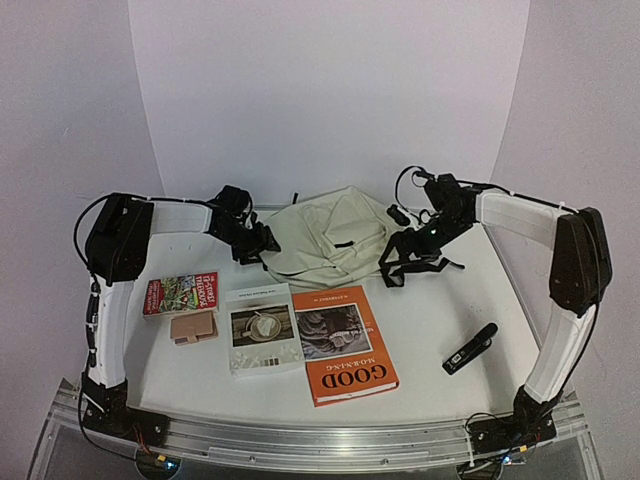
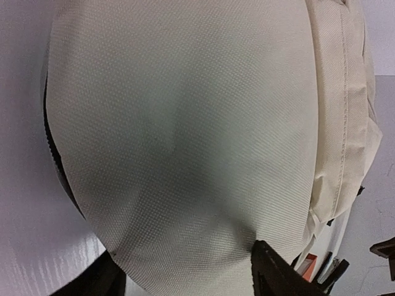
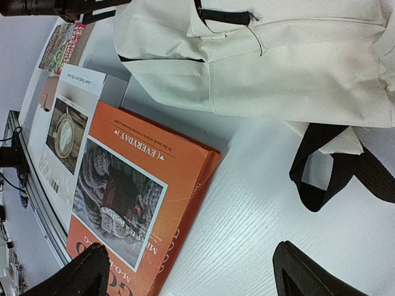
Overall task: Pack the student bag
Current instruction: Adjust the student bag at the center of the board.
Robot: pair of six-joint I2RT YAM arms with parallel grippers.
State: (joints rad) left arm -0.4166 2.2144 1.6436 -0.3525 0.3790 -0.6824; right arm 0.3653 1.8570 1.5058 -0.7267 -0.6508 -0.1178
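I read the left gripper (image 1: 256, 243) at the left edge of the student bag (image 1: 325, 238), jaws spread wide, cream fabric showing between them. The student bag lies flat at the far middle of the table (image 1: 420, 310). Just right of the bag, over its black straps (image 1: 405, 262), the right gripper (image 1: 420, 240) stands wide open, holding nothing.

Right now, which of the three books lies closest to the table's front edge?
The orange book, rightmost of the three; the white book and the red book lie farther back.
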